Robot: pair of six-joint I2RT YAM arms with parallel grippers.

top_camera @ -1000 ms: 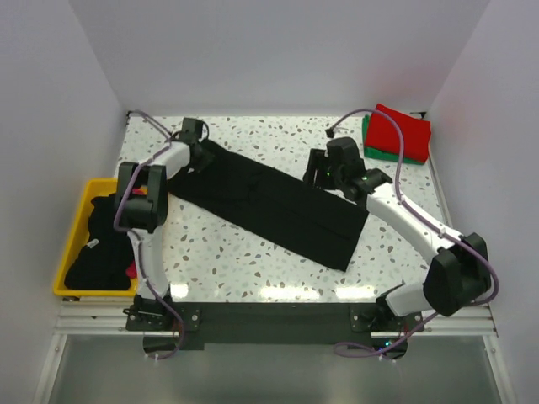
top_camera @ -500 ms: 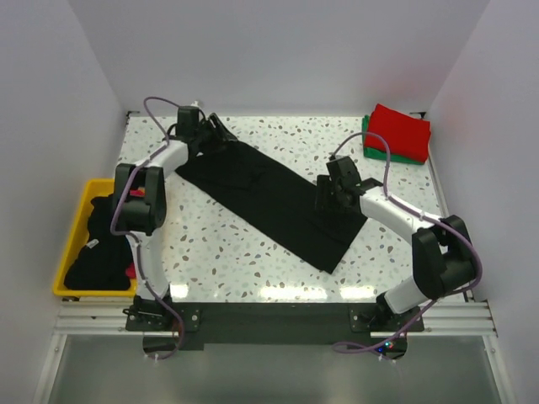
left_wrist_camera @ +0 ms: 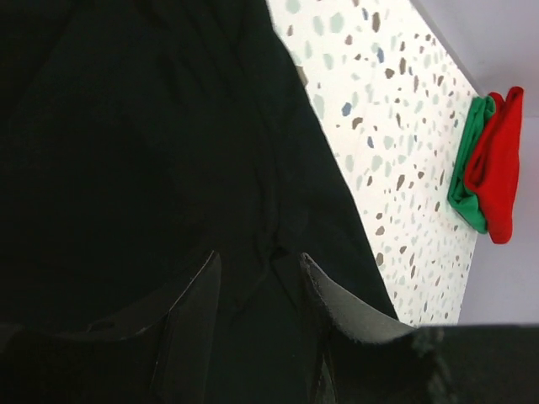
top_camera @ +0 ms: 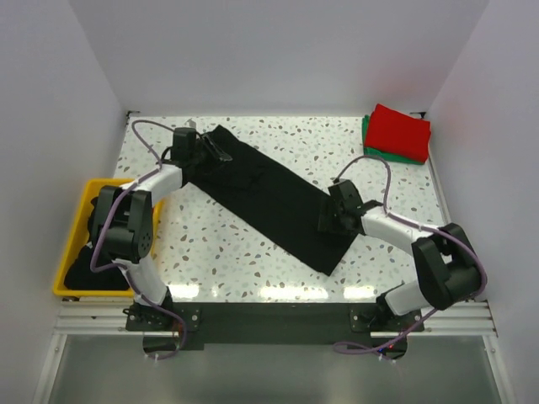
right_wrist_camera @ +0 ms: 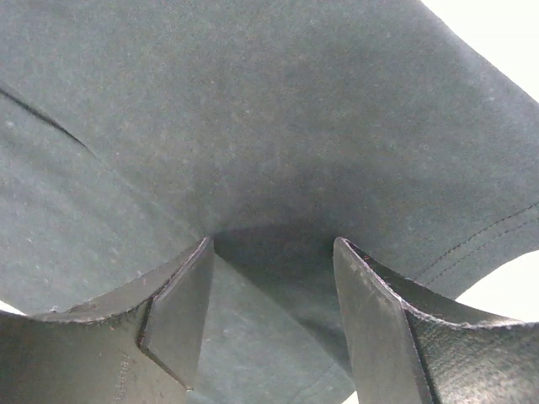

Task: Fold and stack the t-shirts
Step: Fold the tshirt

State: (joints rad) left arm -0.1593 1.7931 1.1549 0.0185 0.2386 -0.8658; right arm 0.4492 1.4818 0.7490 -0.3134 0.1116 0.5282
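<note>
— Black t-shirt [top_camera: 269,198], where is it?
— Laid out in a long band across the counter [top_camera: 219,244], running from 10 o'clock down to 5 o'clock.
— And the fingers?
— Left fingers [left_wrist_camera: 189,324] are at its 10 o'clock end, apart, with cloth beneath them. Right fingers [right_wrist_camera: 173,311] are at the 4 o'clock end, also apart, low over the fabric.
— Anything else?
— Red t-shirt [top_camera: 400,130] folded on a green t-shirt [top_camera: 368,139] at 1 o'clock. Yellow bin [top_camera: 71,240] at 9 o'clock, beside the counter's edge.

black t-shirt [top_camera: 269,198]: flat, diagonal strip | red t-shirt [top_camera: 400,130] folded atop green t-shirt [top_camera: 368,137]
</note>
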